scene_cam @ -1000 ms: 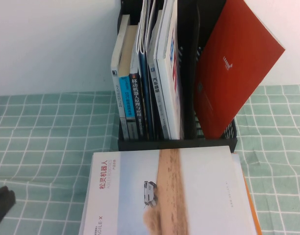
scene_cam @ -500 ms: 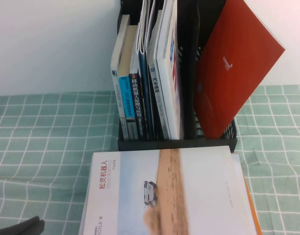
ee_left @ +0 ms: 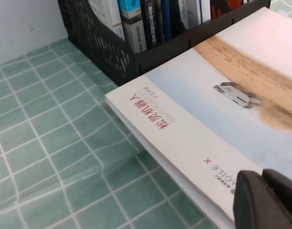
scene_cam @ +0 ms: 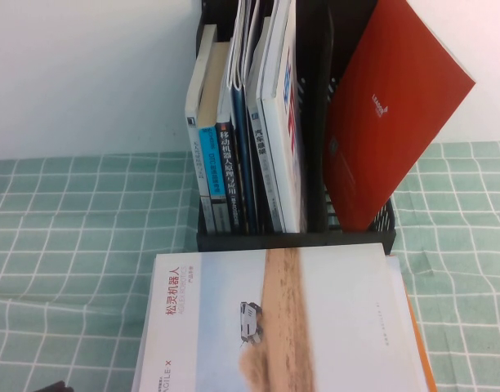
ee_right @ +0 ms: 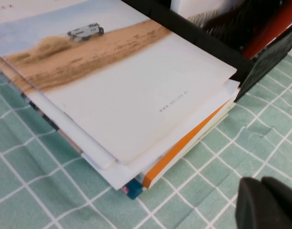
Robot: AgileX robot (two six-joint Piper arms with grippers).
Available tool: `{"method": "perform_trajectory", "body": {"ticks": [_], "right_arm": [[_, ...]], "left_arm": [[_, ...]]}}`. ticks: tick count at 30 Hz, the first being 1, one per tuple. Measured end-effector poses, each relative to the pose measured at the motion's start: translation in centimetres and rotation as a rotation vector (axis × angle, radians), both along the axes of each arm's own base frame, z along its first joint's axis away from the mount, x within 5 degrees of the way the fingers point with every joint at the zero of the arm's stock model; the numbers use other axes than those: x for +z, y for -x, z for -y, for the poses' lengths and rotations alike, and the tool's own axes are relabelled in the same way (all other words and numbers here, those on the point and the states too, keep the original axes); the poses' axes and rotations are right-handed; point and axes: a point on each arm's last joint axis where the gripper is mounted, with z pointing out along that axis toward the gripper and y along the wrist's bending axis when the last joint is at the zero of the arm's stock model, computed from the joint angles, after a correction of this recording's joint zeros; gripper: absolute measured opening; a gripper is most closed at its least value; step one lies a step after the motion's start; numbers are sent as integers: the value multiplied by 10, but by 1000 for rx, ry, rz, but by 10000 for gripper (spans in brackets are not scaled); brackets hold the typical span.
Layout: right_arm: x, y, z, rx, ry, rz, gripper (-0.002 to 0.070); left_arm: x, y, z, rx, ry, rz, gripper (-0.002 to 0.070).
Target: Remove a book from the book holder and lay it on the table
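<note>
Crowding the book holder (scene_cam: 295, 238) front, stacked books (scene_cam: 291, 327) lie between closed, empty left end effector (ee_left: 266, 200) and right end effector (ee_right: 270, 204).

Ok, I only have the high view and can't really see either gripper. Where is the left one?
Observer: The left gripper is shut and holds nothing. It sits low beside the near-left corner of the top booklet.
Operator: And the right one?
Observer: The right gripper is shut too, above bare table cloth by the stack's right side.
Operator: What lies under that booklet?
Observer: Several more books, among them an orange-edged book and a blue corner at the very bottom.
</note>
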Motion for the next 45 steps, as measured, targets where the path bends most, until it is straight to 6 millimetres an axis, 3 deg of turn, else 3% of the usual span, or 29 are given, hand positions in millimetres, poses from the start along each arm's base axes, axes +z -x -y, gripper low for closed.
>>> {"method": "perform_trajectory", "body": {"ticks": [10, 17, 25, 32, 40, 45], "right_arm": [[0, 0, 0, 0, 1, -1, 4], [0, 0, 0, 0, -1, -2, 4], [0, 0, 0, 0, -1, -2, 4], [0, 0, 0, 0, -1, -2, 4], [0, 0, 0, 0, -1, -2, 4], [0, 0, 0, 0, -1, -2, 4]], "left_arm": [[-25, 0, -30, 379, -97, 65, -1], [-38, 9, -37, 570, 2, 103, -1], [-47, 7, -33, 591, 159, 52, -1], [-49, 1, -32, 606, 340, 151, -1], [-57, 3, -33, 578, 154, 121, -1], [-60, 4, -34, 609, 168, 74, -1]]}}
